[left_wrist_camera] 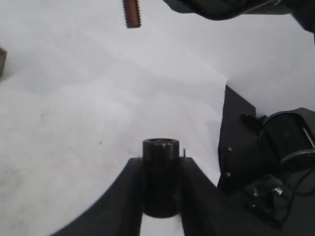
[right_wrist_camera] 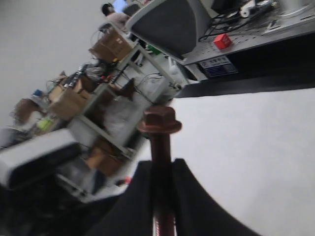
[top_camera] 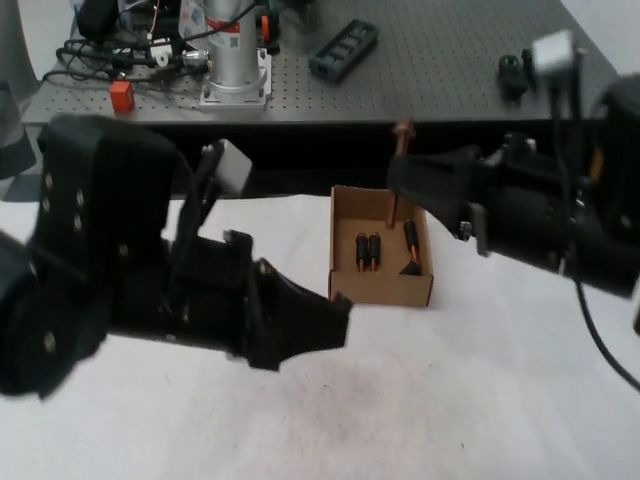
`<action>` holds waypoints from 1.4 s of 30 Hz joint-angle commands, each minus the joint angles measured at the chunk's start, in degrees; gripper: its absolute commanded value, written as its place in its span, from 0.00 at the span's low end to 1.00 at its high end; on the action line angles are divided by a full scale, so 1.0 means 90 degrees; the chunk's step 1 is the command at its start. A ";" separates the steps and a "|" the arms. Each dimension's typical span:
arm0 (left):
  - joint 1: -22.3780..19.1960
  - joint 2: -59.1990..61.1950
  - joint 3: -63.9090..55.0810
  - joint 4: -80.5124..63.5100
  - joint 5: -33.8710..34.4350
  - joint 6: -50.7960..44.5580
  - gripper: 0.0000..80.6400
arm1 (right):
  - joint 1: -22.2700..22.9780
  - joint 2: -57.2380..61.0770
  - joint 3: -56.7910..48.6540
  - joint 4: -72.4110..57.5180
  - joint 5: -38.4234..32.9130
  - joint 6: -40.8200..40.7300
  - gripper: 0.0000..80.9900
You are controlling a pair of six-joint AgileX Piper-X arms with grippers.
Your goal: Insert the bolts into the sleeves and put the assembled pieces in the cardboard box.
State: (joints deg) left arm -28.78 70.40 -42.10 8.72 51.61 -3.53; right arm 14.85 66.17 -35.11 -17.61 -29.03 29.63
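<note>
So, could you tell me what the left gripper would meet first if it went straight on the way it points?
Probably the white cloth: the left gripper, shut on the sleeve, seems angled down at it. The bolt in the right gripper hangs farther ahead, slightly off that line; depth is unclear.

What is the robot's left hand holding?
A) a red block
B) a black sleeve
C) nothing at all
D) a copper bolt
B: the left hand is closed around the black sleeve, while the copper bolt sits in the right hand.
</note>
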 commanded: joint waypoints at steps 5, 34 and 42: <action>-0.0460 -0.0068 0.0396 -0.2032 0.0157 -0.1232 0.01 | 0.0082 -0.0178 0.0453 -0.1513 -0.1039 0.1466 0.01; -0.0460 -0.0068 0.0396 -0.3614 -0.1226 -0.1902 0.01 | 0.0296 -0.0178 0.0453 -0.1577 -0.1563 0.1251 0.25; -0.0460 -0.0068 0.0396 -0.4078 -0.2193 -0.1445 0.01 | -0.0063 -0.0419 0.0453 -0.2167 -0.1732 0.1126 0.44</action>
State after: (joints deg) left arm -32.99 70.40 -37.88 -26.02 31.32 -17.60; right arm 17.02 64.92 -30.85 -35.56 -42.39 40.44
